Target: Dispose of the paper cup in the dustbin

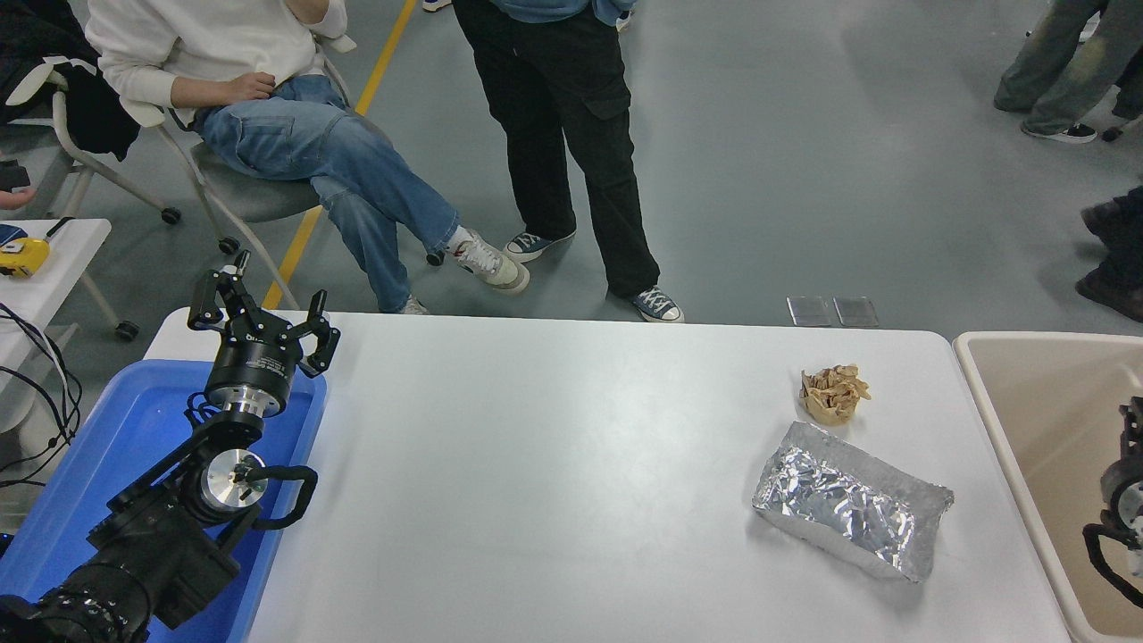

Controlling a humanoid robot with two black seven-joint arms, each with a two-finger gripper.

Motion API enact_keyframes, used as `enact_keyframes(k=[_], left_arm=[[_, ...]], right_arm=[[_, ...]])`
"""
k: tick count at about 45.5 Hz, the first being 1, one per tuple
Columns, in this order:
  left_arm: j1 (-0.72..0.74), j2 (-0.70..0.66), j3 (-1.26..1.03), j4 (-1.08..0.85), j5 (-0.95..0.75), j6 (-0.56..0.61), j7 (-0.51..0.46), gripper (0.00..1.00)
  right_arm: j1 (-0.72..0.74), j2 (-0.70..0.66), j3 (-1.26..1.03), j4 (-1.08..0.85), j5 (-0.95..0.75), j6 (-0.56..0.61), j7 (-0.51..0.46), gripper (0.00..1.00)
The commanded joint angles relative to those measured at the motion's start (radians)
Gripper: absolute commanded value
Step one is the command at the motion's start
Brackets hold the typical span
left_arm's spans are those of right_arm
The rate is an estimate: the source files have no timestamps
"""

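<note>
The paper cup is not visible anywhere in the head view. The beige dustbin (pixel 993 420) stands at the table's right end, and only its left part is in the picture. My right arm (pixel 1123 500) comes in at the right edge and hangs over the dustbin's inside. Most of its gripper is cut off by the picture edge. My left gripper (pixel 262 313) is parked at the far left above a blue tray, open and empty.
A crumpled brown paper wad (pixel 833 394) and a silver foil packet (pixel 853 511) lie on the white table (pixel 554 464) near the dustbin. The blue tray (pixel 134 429) sits at the left end. A seated person and a standing person are beyond the far edge.
</note>
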Motion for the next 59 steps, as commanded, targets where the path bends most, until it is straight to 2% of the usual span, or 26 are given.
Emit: enact_keyframes(k=[1,11,21,26,34,37,47,59], left_arm=[[0.000,0.000,0.000,0.000,0.000,0.000,0.000,1.00],[0.000,0.000,0.000,0.000,0.000,0.000,0.000,1.00],[0.000,0.000,0.000,0.000,0.000,0.000,0.000,1.00],[0.000,0.000,0.000,0.000,0.000,0.000,0.000,1.00],[0.000,0.000,0.000,0.000,0.000,0.000,0.000,1.00],[0.000,0.001,0.000,0.000,0.000,0.000,0.000,1.00],[0.000,0.000,0.000,0.000,0.000,0.000,0.000,1.00],[0.000,0.000,0.000,0.000,0.000,0.000,0.000,1.00]], right_arm=[[0.064,-0.023,0.014,0.136,0.006,0.091,0.000,1.00],[0.087,-0.154,0.209,0.498,-0.014,0.077,0.003,1.00],[0.083,-0.143,0.414,0.669,-0.125,0.068,0.015,1.00],[0.074,-0.097,0.512,0.686,-0.204,0.068,0.052,1.00],[0.049,-0.016,0.577,0.683,-0.286,0.068,0.210,1.00],[0.037,0.009,0.580,0.672,-0.286,0.067,0.242,1.00],[-0.015,0.091,0.579,0.644,-0.286,0.076,0.317,1.00],[-0.022,0.130,0.565,0.604,-0.286,0.083,0.324,1.00]])
